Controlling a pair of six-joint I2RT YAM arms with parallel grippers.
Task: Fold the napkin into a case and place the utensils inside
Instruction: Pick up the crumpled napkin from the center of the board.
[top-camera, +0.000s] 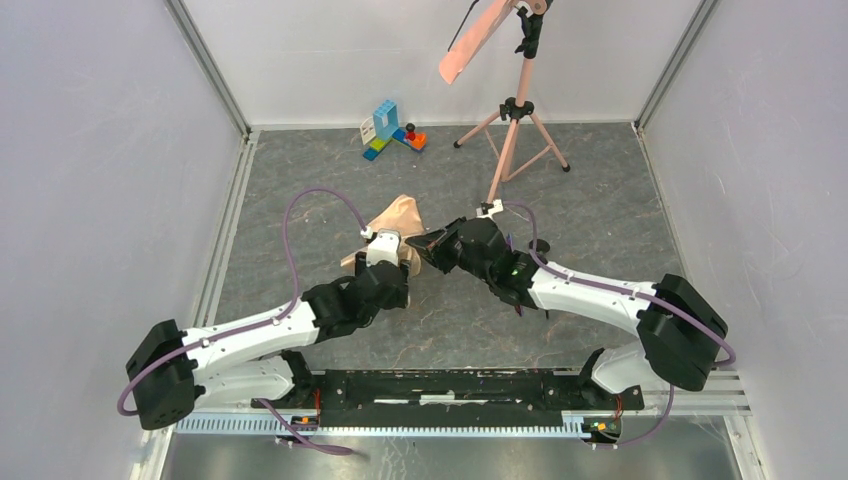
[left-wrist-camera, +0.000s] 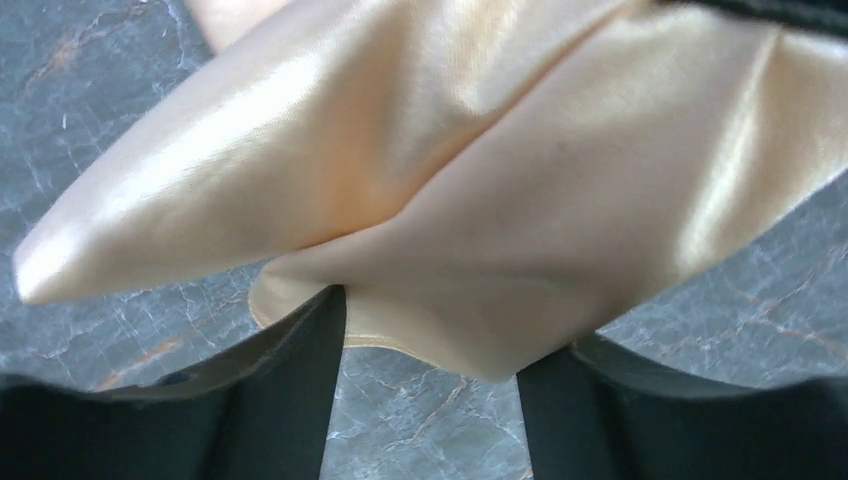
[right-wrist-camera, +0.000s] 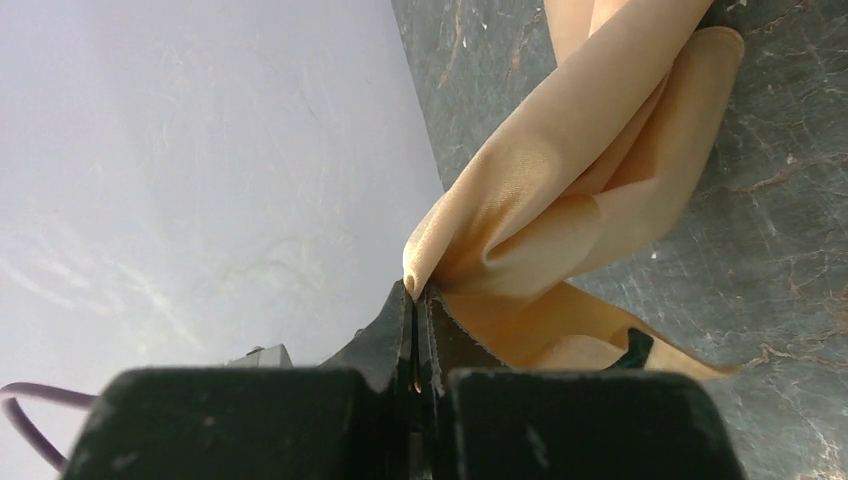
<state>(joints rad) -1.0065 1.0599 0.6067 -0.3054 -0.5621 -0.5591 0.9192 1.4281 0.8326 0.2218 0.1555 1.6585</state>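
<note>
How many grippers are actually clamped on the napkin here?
1. The right gripper is shut on a napkin fold, mid-table; the left gripper only straddles the cloth beside it, jaws apart.

Bright, even light leaves faint shadows on the table (top-camera: 600, 200), while the napkin (left-wrist-camera: 420, 180) glares white toward nine o'clock in the left wrist view, its fingers (left-wrist-camera: 290, 410) blurred at six o'clock.

The napkin (top-camera: 398, 218) is a shiny peach-tan cloth, plain, bunched into loose soft folds around the middle of the grey marbled table (top-camera: 300, 180). One folded tip is pinched tight in my right claw (right-wrist-camera: 414, 296), and the rest trails away in a twisted drape.
</note>
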